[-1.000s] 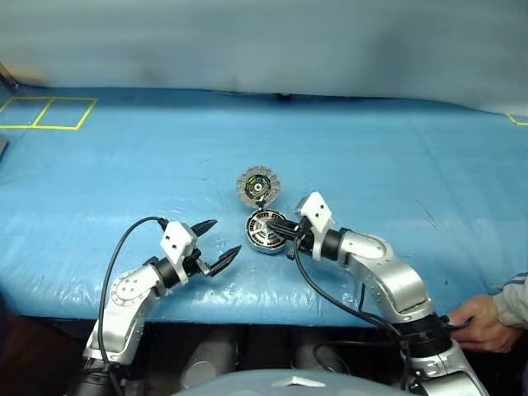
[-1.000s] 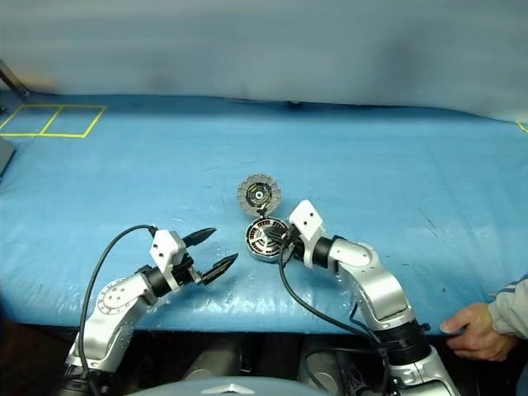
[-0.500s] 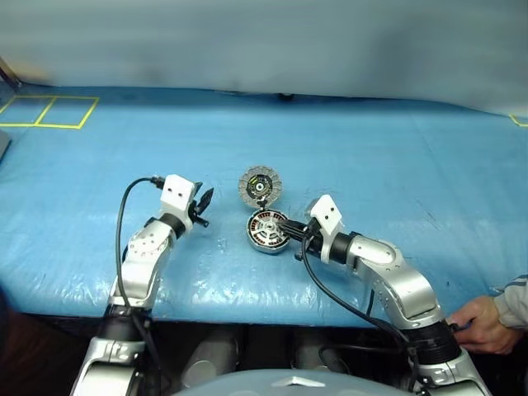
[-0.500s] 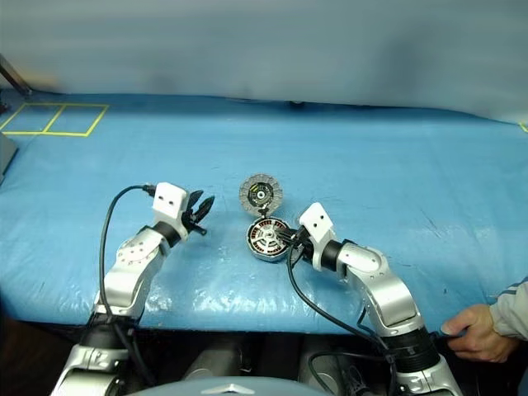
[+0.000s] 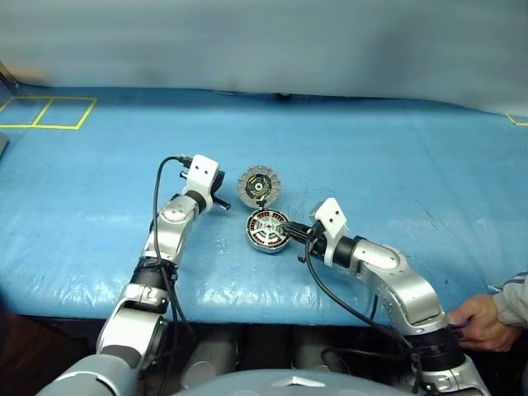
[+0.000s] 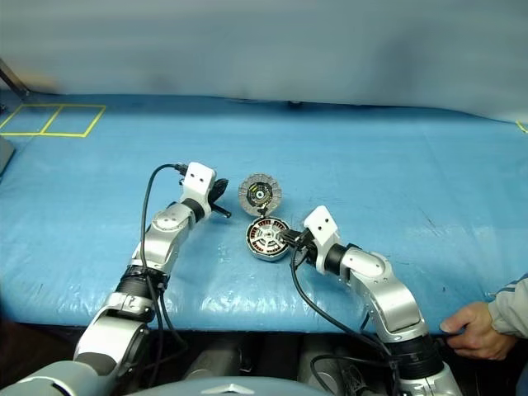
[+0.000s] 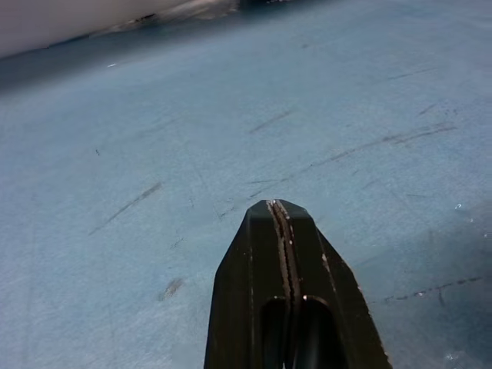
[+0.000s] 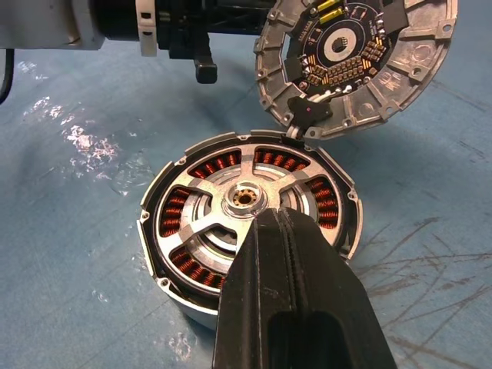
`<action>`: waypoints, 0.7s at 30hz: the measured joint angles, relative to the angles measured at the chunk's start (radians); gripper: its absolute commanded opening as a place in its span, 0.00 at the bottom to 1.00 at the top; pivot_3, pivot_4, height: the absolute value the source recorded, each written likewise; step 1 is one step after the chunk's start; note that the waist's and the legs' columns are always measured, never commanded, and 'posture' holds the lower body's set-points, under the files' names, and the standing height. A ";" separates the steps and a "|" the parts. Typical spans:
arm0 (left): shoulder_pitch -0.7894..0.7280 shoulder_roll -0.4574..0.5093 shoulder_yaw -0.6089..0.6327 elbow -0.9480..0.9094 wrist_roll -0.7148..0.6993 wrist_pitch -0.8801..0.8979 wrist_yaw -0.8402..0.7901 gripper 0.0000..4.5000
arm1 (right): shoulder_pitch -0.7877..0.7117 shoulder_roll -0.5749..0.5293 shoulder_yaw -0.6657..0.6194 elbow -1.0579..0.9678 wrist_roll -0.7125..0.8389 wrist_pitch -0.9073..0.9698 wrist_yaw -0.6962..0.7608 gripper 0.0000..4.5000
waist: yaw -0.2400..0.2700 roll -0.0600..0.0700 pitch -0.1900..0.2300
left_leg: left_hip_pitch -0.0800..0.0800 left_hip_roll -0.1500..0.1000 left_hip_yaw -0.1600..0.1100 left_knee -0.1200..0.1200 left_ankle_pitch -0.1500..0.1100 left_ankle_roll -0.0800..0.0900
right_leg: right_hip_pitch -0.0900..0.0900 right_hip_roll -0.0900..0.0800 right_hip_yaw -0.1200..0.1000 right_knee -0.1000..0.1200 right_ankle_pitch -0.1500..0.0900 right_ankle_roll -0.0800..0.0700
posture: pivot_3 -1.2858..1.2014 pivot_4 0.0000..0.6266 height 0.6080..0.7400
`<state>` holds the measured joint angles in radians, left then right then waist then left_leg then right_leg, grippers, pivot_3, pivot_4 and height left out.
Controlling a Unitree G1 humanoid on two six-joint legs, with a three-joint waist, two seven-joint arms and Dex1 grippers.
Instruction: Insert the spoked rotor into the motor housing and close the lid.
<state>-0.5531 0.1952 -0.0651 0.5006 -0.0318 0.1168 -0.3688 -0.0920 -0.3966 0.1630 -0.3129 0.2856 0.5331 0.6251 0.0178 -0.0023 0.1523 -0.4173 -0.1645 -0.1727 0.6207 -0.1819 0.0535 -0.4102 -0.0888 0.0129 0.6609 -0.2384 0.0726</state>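
Note:
The motor housing (image 5: 266,232) lies on the blue table with its copper windings showing. The spoked rotor (image 8: 244,198) sits inside it, silver spokes and hub facing up. The lid (image 5: 259,184) lies open just behind the housing, joined at the edge, its segmented rim and dark centre upward. My right gripper (image 5: 288,228) is shut with nothing in it, its tip over the rotor close to the hub; whether it touches I cannot tell. Just left of the lid, my left gripper (image 5: 223,201) is shut and empty, pointing past it a little above the table.
A person's hand (image 5: 481,322) rests at the table's front edge on the far right. Yellow tape squares (image 5: 45,112) mark the far left corner. Blue cloth (image 5: 396,157) covers the table all around the motor.
My left arm swung forward from the table's front edge to just left of the lid, and its gripper went from open to shut. The right arm shifted slightly to the right.

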 measured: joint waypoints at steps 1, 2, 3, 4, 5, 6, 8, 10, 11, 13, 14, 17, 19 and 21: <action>-0.008 -0.010 0.003 0.019 -0.017 -0.020 -0.023 0.00 | 0.001 0.000 -0.001 -0.006 0.000 0.000 0.000 0.00 | 0.000 0.000 0.000 | 0.000 0.000 0.000 0.000 0.000 0.000 | 0.000 0.000 0.000 0.000 0.000 0.000 | 0.52 0.24 1.00; -0.018 -0.021 0.008 0.040 -0.033 -0.046 -0.054 0.00 | 0.001 0.000 -0.001 -0.011 0.001 0.000 0.000 0.00 | -0.001 0.000 0.000 | -0.001 0.000 0.000 0.000 0.000 0.000 | 0.000 0.000 0.000 0.000 0.000 0.000 | 0.52 0.24 1.00; -0.024 -0.030 0.012 0.056 -0.054 -0.071 -0.089 0.00 | 0.001 0.000 -0.003 -0.013 0.001 0.000 -0.001 0.00 | -0.002 0.000 0.000 | -0.001 0.000 0.000 0.000 0.000 0.000 | 0.000 0.000 0.000 0.000 0.000 0.000 | 0.52 0.24 1.00; -0.028 -0.039 0.018 0.066 -0.078 -0.099 -0.134 0.00 | 0.003 0.000 -0.003 -0.014 0.001 0.000 -0.002 0.00 | -0.003 0.000 0.000 | -0.001 0.000 0.000 0.000 0.000 0.000 | 0.000 0.000 0.000 0.000 0.000 0.000 | 0.52 0.24 1.00; -0.030 -0.049 0.026 0.074 -0.107 -0.119 -0.176 0.00 | 0.004 0.000 -0.004 -0.015 0.001 0.000 -0.004 0.00 | -0.003 0.000 0.000 | -0.001 0.000 0.000 0.000 0.000 0.000 | 0.000 0.000 0.000 0.000 0.000 0.000 | 0.52 0.24 1.00; -0.031 -0.060 0.036 0.079 -0.136 -0.140 -0.221 0.00 | 0.007 0.000 -0.005 -0.015 0.001 0.000 -0.007 0.00 | -0.004 0.000 0.000 | -0.001 0.000 0.000 0.000 0.000 0.000 | 0.000 0.000 0.000 0.000 0.000 0.000 | 0.52 0.24 1.00; -0.031 -0.064 0.039 0.081 -0.165 -0.162 -0.287 0.00 | 0.013 -0.001 -0.009 -0.017 0.001 0.000 -0.011 0.00 | -0.005 0.000 0.000 | -0.001 0.000 0.000 0.001 0.000 0.000 | 0.000 0.000 0.000 0.000 0.000 0.000 | 0.52 0.24 1.00; -0.031 -0.064 0.040 0.081 -0.184 -0.173 -0.344 0.00 | 0.019 -0.003 -0.015 -0.021 0.001 0.001 -0.014 0.00 | -0.005 0.000 0.000 | -0.001 0.000 0.000 0.001 0.000 0.000 | 0.000 0.000 0.000 0.000 0.000 0.000 | 0.52 0.24 1.00; -0.031 -0.064 0.043 0.081 -0.192 -0.173 -0.368 0.00 | 0.020 -0.004 -0.015 -0.023 0.001 0.001 -0.014 0.00 | -0.005 0.000 0.000 | -0.001 0.000 0.000 0.001 0.000 0.000 | 0.000 0.000 0.000 0.000 0.000 0.000 | 0.52 0.24 1.00; -0.027 -0.062 0.041 0.069 -0.217 -0.163 -0.427 0.00 | 0.024 -0.004 -0.016 -0.027 0.001 0.001 -0.017 0.00 | -0.005 0.000 0.000 | -0.001 0.000 0.000 0.001 0.000 0.000 | 0.000 0.000 0.000 0.000 0.000 0.000 | 0.52 0.24 1.00; -0.023 -0.058 0.035 0.055 -0.225 -0.153 -0.456 0.00 | 0.027 -0.004 -0.016 -0.029 0.001 0.001 -0.019 0.00 | -0.005 0.000 0.000 | -0.001 0.000 0.000 0.001 0.000 0.001 | 0.000 0.000 0.000 0.000 0.000 0.000 | 0.52 0.24 1.00; 0.000 -0.041 0.007 -0.001 -0.239 -0.117 -0.533 0.00 | 0.032 -0.004 -0.022 -0.029 0.001 0.001 -0.024 0.00 | -0.006 0.000 0.000 | 0.000 0.000 0.000 0.001 0.000 0.001 | 0.000 0.000 0.000 0.000 0.000 0.000 | 0.52 0.24 1.00; 0.025 -0.032 -0.018 -0.040 -0.247 -0.088 -0.575 0.00 | 0.035 -0.004 -0.034 -0.030 0.001 0.001 -0.037 0.00 | -0.005 0.000 0.000 | 0.000 0.000 0.000 0.001 0.000 0.001 | 0.000 0.000 0.000 0.000 0.000 0.000 | 0.52 0.24 1.00; 0.046 -0.025 -0.047 -0.071 -0.246 -0.064 -0.607 0.00 | 0.037 -0.006 -0.048 -0.031 0.000 0.001 -0.047 0.00 | -0.004 0.000 0.000 | 0.000 0.000 0.000 0.001 0.000 0.001 | 0.000 0.000 0.001 0.000 0.000 0.000 | 0.52 0.24 1.00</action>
<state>-0.5071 0.1697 -0.1118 0.4293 -0.2779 0.0532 -0.9760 -0.0554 -0.4023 0.1153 -0.3435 0.2858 0.5344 0.5785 0.0141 -0.0023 0.1523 -0.4175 -0.1645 -0.1728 0.6219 -0.1820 0.0544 -0.4100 -0.0886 0.0134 0.6612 -0.2382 0.0725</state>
